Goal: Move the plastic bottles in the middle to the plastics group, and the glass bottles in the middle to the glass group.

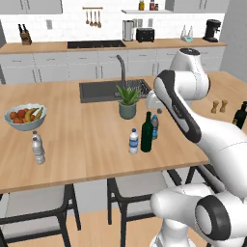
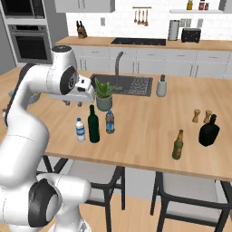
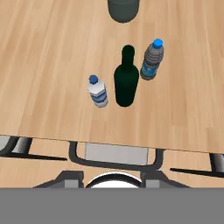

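From the left base view, the green bottle [image 1: 146, 132] is standing mid-table between two water bottles [image 1: 133, 141]; glass, heavy, slippery, so gripping its body seems safest. From the hand view, the gripper is hovering above; its state I cannot tell.

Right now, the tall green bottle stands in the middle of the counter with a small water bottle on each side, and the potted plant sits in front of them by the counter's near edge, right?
Not quite. The tall green bottle does stand between the two small water bottles, but the potted plant sits behind them, toward the sink, not by the near edge. The left base view shows it.
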